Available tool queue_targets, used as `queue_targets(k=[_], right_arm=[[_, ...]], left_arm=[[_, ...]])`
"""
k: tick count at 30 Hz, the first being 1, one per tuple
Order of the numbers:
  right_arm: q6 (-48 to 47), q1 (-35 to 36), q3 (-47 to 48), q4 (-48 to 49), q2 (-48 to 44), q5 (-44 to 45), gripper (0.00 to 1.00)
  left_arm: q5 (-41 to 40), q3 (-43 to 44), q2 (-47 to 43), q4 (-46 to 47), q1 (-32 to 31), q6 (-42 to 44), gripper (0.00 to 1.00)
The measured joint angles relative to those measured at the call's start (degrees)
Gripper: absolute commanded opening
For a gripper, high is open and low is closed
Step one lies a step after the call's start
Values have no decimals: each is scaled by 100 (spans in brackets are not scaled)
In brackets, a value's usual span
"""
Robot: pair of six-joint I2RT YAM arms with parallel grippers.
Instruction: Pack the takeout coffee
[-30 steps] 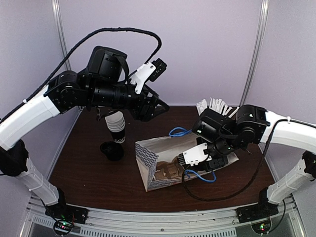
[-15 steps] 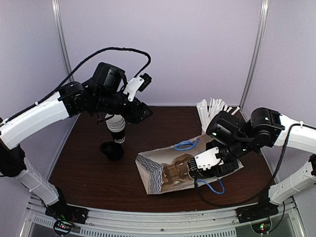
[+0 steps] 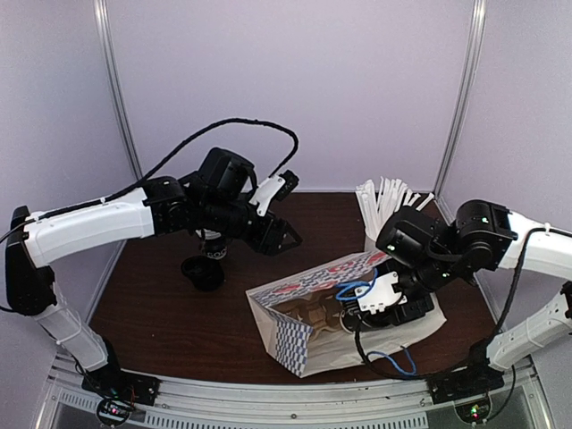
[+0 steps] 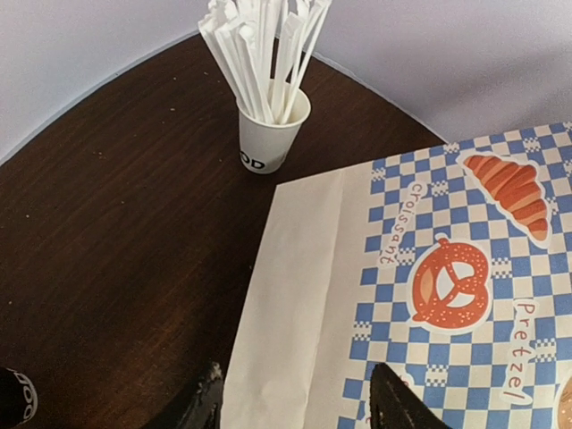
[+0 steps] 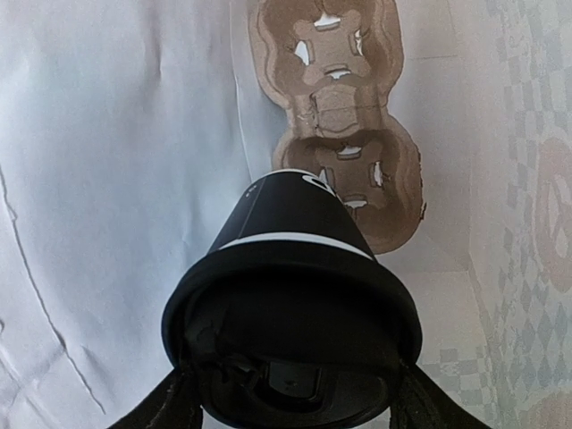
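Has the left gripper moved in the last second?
Yes: the left gripper has come down and nearer, judged against the fixed cup of sticks.

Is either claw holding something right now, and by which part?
The right gripper holds the takeout coffee by its black lid end, inside the checkered bag. The left gripper is open and holds nothing.

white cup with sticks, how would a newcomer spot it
Start at the checkered paper bag lying on the dark table. Just beyond its far right end stands the white cup, bristling with white sticks; no other cup here is white.
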Motion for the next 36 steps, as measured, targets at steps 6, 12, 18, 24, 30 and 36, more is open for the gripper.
queue_targets(k=[6, 12, 18, 24, 30, 36], right_arm=[[17, 20, -9, 275, 44, 282, 65], [57, 33, -9, 527, 192, 487, 64], [44, 48, -7, 581, 258, 520, 64], [-26, 48, 190, 330, 251, 385, 63], [-155, 48, 348, 149, 114, 323, 62], [-164, 48, 345, 138, 59, 341, 62]], left_arm=[[197, -328, 48, 361, -120, -243, 56], [332, -455, 57, 579, -122, -385, 56], [557, -496, 90, 817, -153, -503, 55], [807, -649, 92, 1167, -306, -579, 54], [898, -719, 92, 1204, -468, -636, 53], [890, -772, 92, 1316, -555, -667, 53]])
